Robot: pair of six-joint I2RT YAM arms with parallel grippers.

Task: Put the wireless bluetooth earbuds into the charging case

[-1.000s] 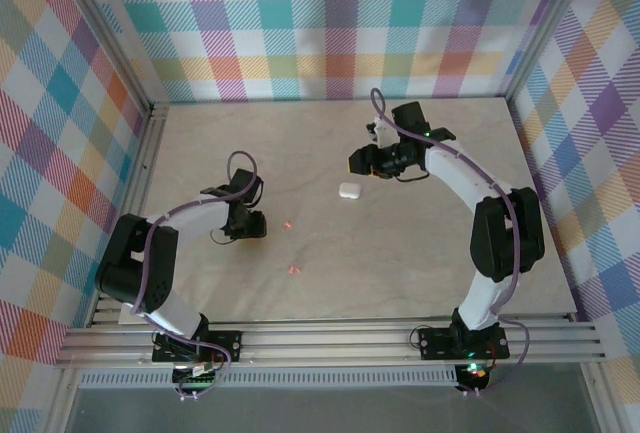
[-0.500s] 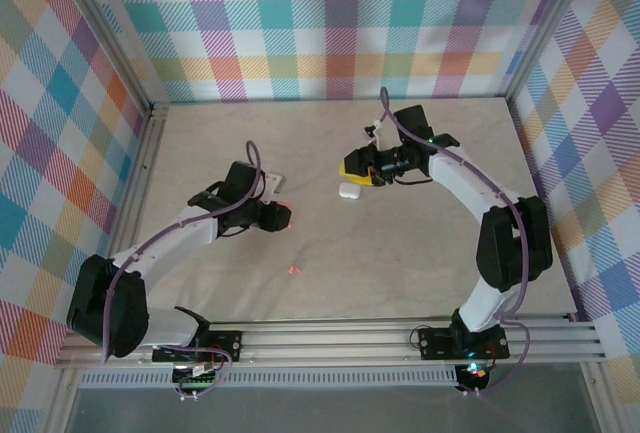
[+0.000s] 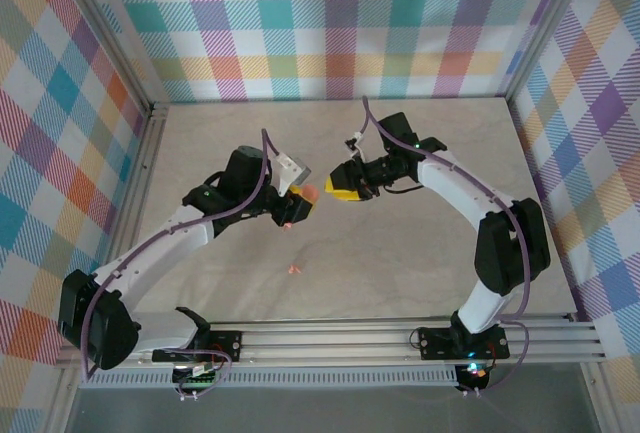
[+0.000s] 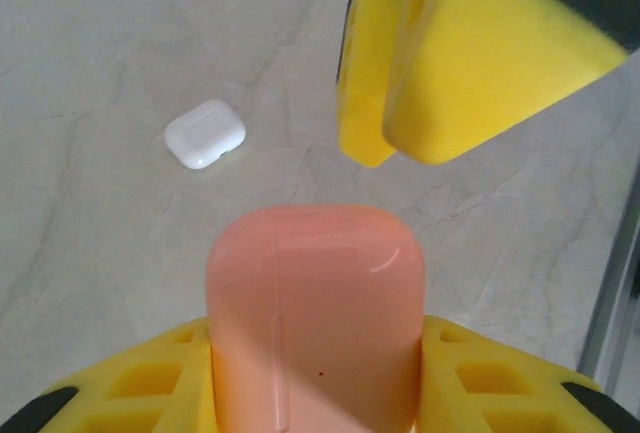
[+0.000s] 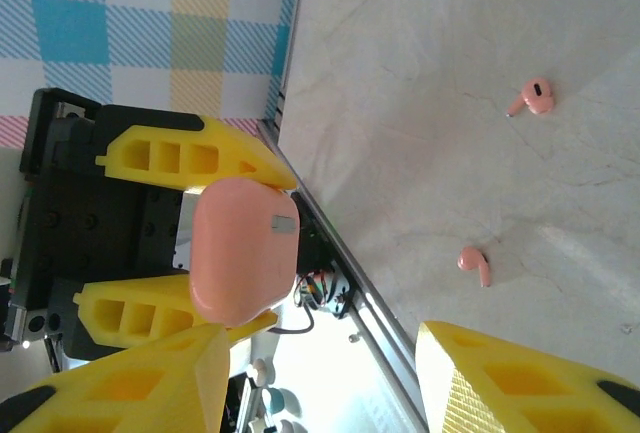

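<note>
Top view: the left gripper (image 3: pixel 302 201) clamps a pink case (image 3: pixel 309 194) above the middle of the table (image 3: pixel 420 253). The right gripper (image 3: pixel 338 189) hangs just beside it.

Left wrist view: a closed white case (image 4: pixel 204 133) lies on the table beyond the pink case.

Right wrist view: the right gripper's jaws stand apart with nothing between them. Two pink earbuds (image 5: pixel 533 96) (image 5: pixel 475 263) lie loose on the table, outside either case.

Overhead, close wrists, only left holding case (image 4: pixel 315 323)
</note>
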